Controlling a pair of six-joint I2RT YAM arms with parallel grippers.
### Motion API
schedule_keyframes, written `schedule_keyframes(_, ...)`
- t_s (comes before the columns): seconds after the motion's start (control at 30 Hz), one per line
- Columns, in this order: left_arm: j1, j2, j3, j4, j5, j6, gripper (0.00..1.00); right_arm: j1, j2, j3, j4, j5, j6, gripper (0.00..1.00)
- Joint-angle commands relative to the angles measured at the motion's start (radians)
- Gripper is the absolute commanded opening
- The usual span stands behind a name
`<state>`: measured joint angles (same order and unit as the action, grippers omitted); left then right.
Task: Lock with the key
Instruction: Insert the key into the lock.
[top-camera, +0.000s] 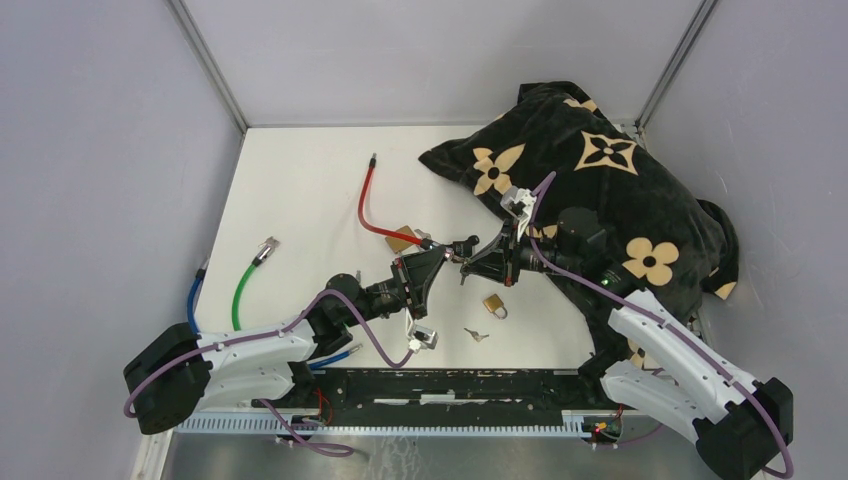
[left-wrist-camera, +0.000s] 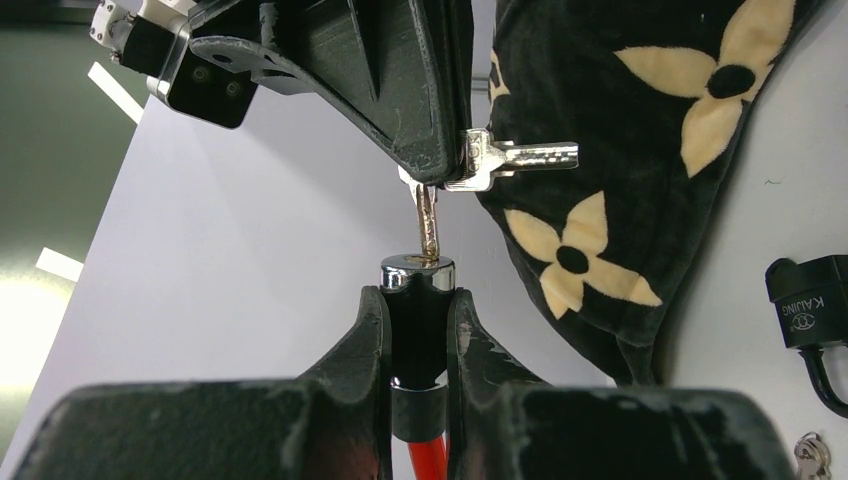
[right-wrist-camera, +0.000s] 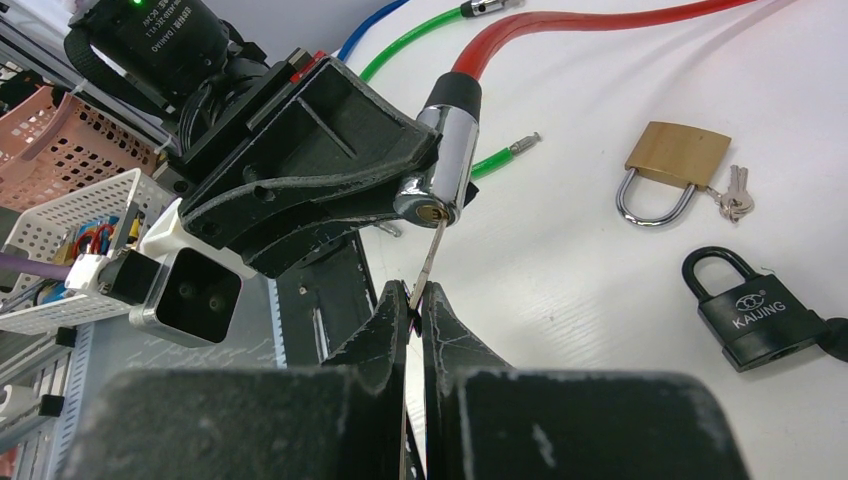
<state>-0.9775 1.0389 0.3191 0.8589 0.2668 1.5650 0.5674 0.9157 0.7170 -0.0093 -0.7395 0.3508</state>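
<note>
The lock is a chrome and black barrel on the end of a red cable. My left gripper is shut on that barrel and holds it off the table. The key is pinched by its head in my right gripper, and its blade tip sits in the keyhole on the barrel's end face. A second key on the same ring sticks out sideways beside the right fingers. The two grippers meet nose to nose at mid-table.
A black pillow with tan flowers fills the back right, under the right arm. A brass padlock and a loose key lie near the front. A black padlock rests nearby. Green and blue cables lie at the left.
</note>
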Motion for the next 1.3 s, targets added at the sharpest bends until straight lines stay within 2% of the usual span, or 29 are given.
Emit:
schedule_keyframes(0.0, -0.006, -0.003, 0.045, 0.069, 0.02, 0.048, 0.02, -0.002, 0.005, 0.007, 0.036, 0.006, -0.001, 0.0)
schedule_keyframes(0.83, -0.011, 0.0, 0.049, 0.06, 0.021, 0.048, 0.02, 0.0, -0.006, -0.018, 0.149, -0.046, 0.073, 0.0)
schedule_keyframes(1.27, -0.03, 0.016, 0.06, 0.083, 0.078, 0.056, 0.02, 0.002, 0.058, 0.022, 0.219, 0.022, 0.118, 0.0)
